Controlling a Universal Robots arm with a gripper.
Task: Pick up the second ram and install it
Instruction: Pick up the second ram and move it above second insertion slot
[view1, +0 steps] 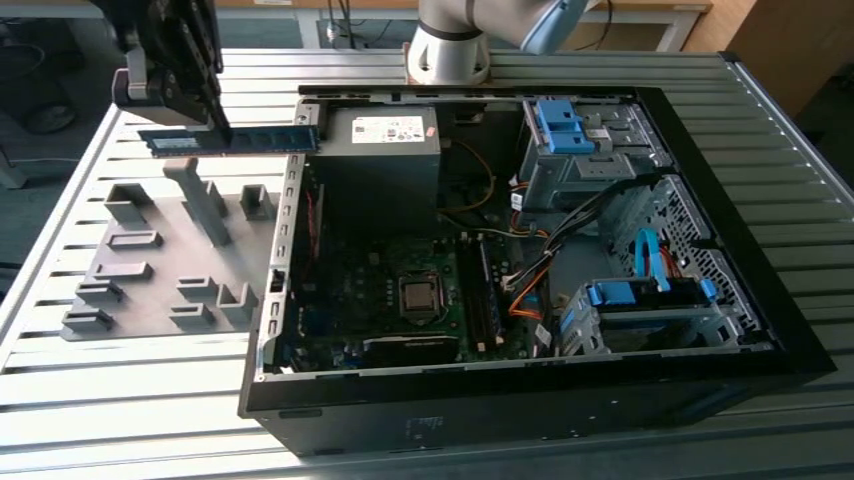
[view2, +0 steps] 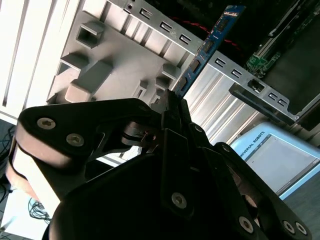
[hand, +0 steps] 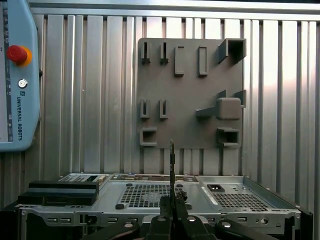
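Second ram (view1: 274, 139): hung level in the air, above the far end of the grey holder tray (view1: 167, 255) at the exterior view's left. Pinched across its flat faces by the gripper (view1: 218, 133), probably to keep its long edge free for seating. Looked thin, blue-green, dotted with black chips. Sat just beside the open computer case (view1: 534, 410).

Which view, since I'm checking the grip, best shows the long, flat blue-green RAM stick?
The exterior view: the long, flat blue-green RAM stick shows nearly full-length, level in the black gripper. The second wrist view shows the stick foreshortened; the first wrist view, its thin edge.
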